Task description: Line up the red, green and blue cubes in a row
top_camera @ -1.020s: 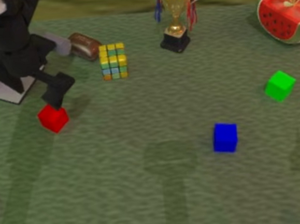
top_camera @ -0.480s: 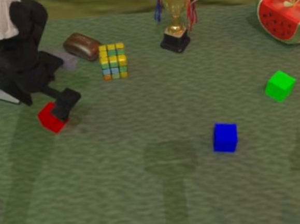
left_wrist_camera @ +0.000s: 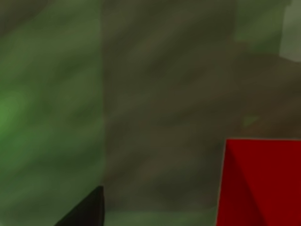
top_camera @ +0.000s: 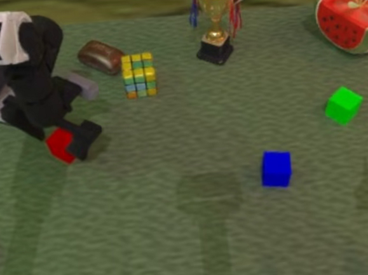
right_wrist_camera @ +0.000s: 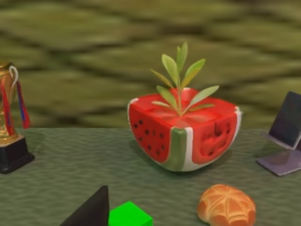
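Note:
The red cube (top_camera: 58,147) lies at the table's left, and my left gripper (top_camera: 71,140) is low over it, open, with its dark fingers (top_camera: 87,133) at the cube's right side. In the left wrist view the red cube (left_wrist_camera: 263,183) fills one corner, apart from a dark fingertip (left_wrist_camera: 89,212). The blue cube (top_camera: 276,168) sits right of centre. The green cube (top_camera: 343,104) rests near the right edge. My right gripper (right_wrist_camera: 155,222) is out of the top view, open, with the green cube (right_wrist_camera: 129,215) beside its one visible fingertip (right_wrist_camera: 94,209).
A puzzle cube (top_camera: 139,75), a brown loaf (top_camera: 101,56) and a grey stand (top_camera: 86,88) lie behind the red cube. A trophy (top_camera: 216,20) stands at back centre, a watermelon planter (top_camera: 347,13) at back right. A bread roll (right_wrist_camera: 226,205) and a phone stand (right_wrist_camera: 284,136) sit beyond the green cube.
My left arm has swung forward and down, so its gripper now covers part of the red cube. The cubes have not moved.

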